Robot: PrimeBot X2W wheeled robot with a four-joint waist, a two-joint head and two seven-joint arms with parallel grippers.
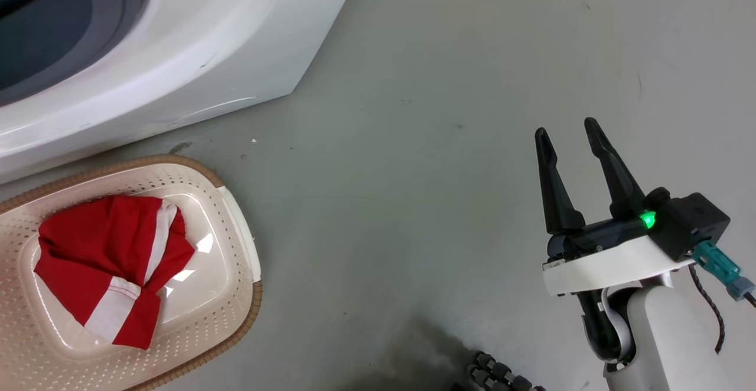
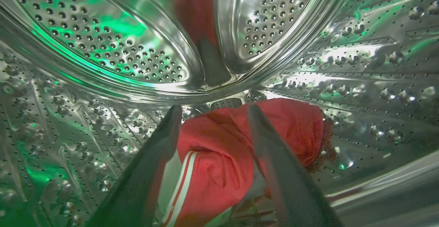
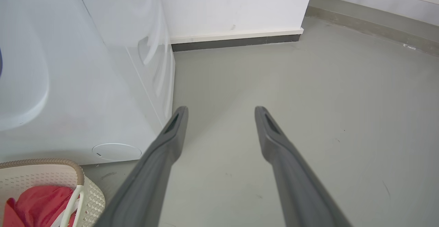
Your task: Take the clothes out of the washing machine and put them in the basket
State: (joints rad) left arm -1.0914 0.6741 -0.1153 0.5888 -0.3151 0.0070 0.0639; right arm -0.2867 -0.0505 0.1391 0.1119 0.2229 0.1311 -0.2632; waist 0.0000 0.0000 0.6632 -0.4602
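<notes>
Clothes (image 2: 219, 165) number two: one lies in the drum (image 2: 103, 48) between my left gripper's (image 2: 214, 107) spread fingers, the second garment (image 1: 100, 249) in the basket (image 1: 239, 231) left of my spread right gripper (image 1: 566, 127); washing machine (image 1: 207, 54) print seems illegible.

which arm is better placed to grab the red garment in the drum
Left: the left pincer is open inside the drum, aimed at the red garment. The right pincer hangs open over the floor.

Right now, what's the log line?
left gripper: open, inside drum, at red garment | right gripper: open, above floor | basket: holds second garment
</notes>
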